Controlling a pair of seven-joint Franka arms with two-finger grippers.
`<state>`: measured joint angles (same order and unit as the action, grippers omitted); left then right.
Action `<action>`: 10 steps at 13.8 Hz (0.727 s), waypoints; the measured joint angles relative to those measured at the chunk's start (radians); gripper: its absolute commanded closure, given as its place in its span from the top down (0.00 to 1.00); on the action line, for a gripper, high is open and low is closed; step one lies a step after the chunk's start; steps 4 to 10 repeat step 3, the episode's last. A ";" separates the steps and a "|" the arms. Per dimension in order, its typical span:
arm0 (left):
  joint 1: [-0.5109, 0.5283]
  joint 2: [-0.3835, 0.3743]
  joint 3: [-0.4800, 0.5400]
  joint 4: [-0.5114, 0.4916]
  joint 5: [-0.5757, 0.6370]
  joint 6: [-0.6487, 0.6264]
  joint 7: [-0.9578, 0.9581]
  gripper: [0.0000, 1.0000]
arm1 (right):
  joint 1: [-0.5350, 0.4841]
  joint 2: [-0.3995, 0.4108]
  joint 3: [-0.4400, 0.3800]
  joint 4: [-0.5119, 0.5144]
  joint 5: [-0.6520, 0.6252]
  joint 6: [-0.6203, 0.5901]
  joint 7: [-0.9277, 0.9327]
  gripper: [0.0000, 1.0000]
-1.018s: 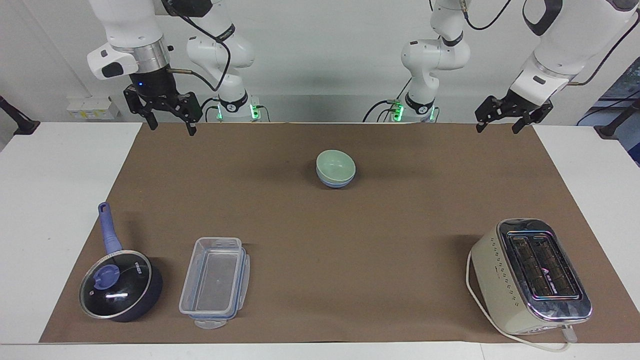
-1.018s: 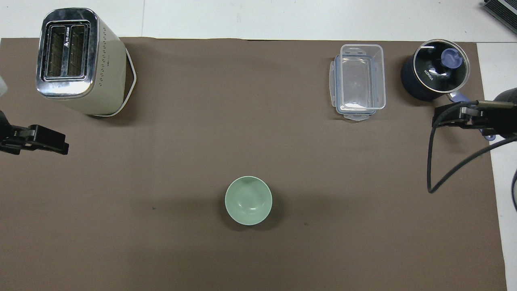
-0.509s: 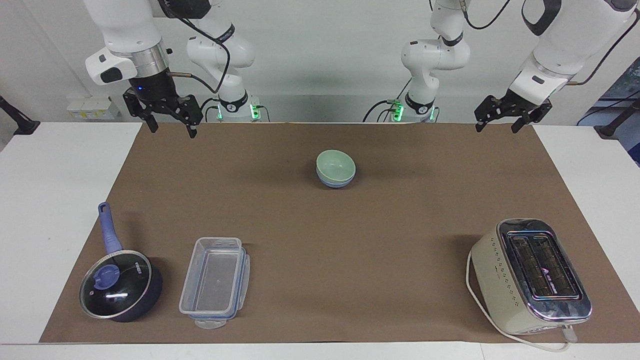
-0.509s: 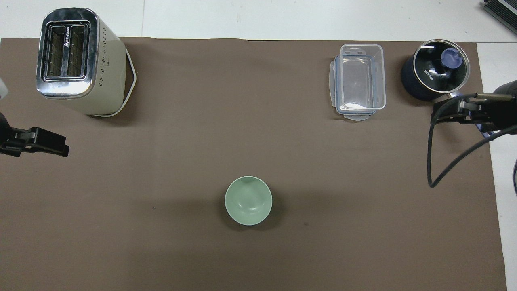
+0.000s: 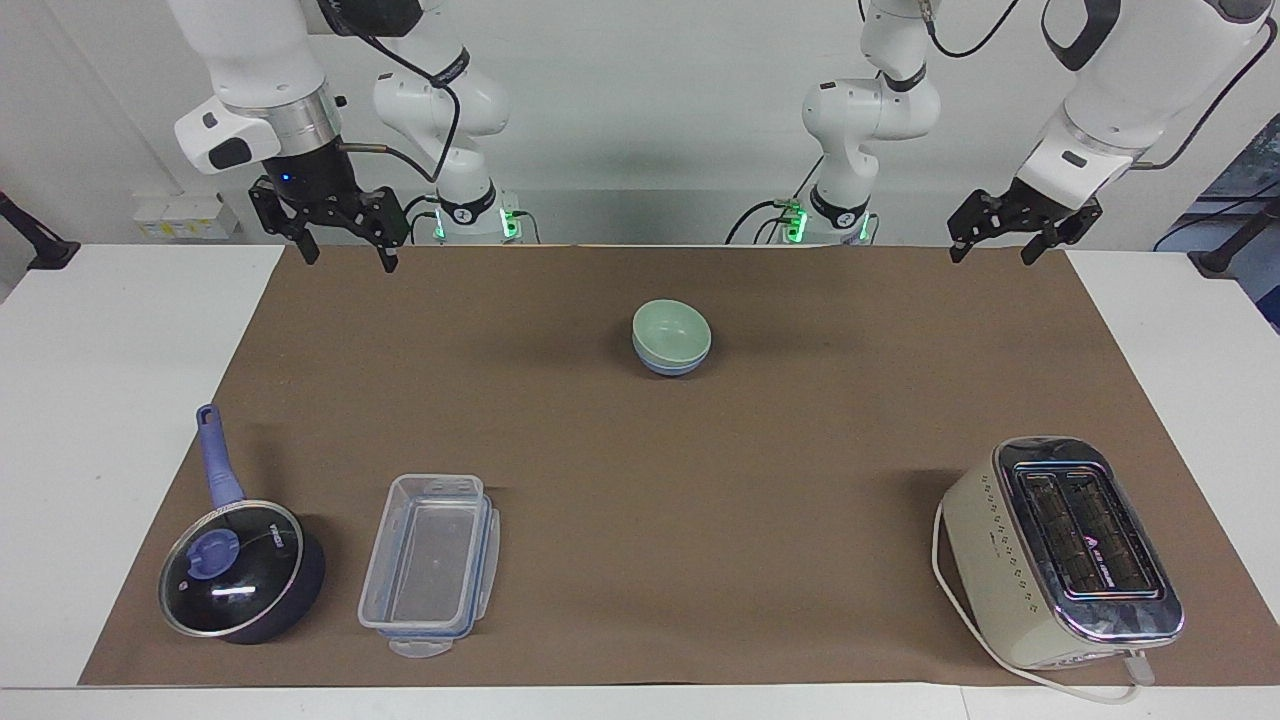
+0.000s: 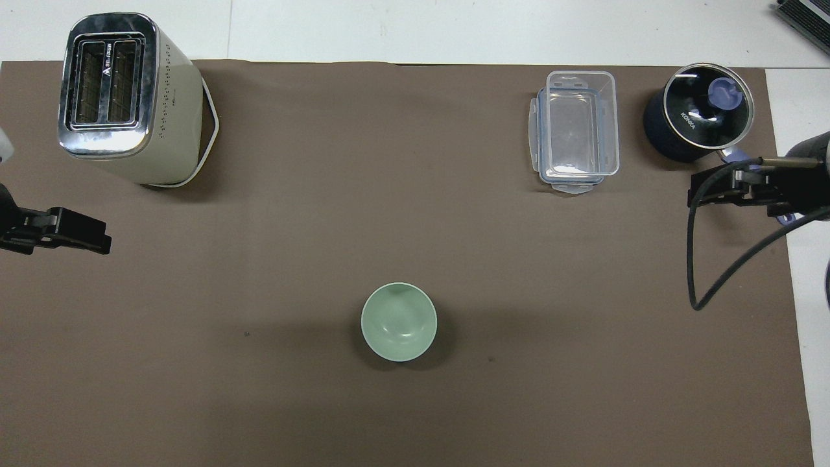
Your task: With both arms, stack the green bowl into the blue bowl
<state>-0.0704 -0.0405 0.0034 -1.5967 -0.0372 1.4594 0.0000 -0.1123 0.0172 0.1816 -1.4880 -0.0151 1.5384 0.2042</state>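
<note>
The green bowl (image 5: 671,328) sits nested inside the blue bowl (image 5: 668,366) on the brown mat, midway between the two arms. In the overhead view only the green bowl (image 6: 398,321) shows, and the blue bowl is hidden under it. My right gripper (image 5: 350,262) is open and empty, raised over the mat's edge at the right arm's end; it also shows in the overhead view (image 6: 713,188). My left gripper (image 5: 992,258) is open and empty, raised over the mat's edge at the left arm's end; it also shows in the overhead view (image 6: 91,235). Both are well away from the bowls.
A dark blue lidded saucepan (image 5: 240,570) and a clear plastic container (image 5: 430,565) stand farther from the robots toward the right arm's end. A cream toaster (image 5: 1065,555) with its cord stands farther out toward the left arm's end.
Both grippers have shifted only slightly while staying raised and open. The nested bowls have not moved.
</note>
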 measured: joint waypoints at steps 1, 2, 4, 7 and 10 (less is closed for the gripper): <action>0.000 -0.001 0.000 -0.002 0.000 0.000 0.000 1.00 | 0.000 0.000 -0.001 0.000 0.006 -0.003 0.000 1.00; 0.000 -0.002 0.000 -0.005 0.000 0.001 0.000 1.00 | 0.000 0.000 -0.003 0.000 0.008 -0.005 0.000 1.00; 0.000 -0.002 0.000 -0.006 0.000 0.003 0.000 1.00 | 0.000 0.000 -0.004 0.000 0.009 -0.005 0.000 1.00; 0.000 -0.002 0.000 -0.006 0.000 0.003 0.000 1.00 | 0.000 0.000 -0.004 0.000 0.009 -0.005 0.000 1.00; 0.000 -0.002 0.000 -0.006 0.000 0.003 0.000 1.00 | 0.000 0.000 -0.004 0.000 0.009 -0.005 0.000 1.00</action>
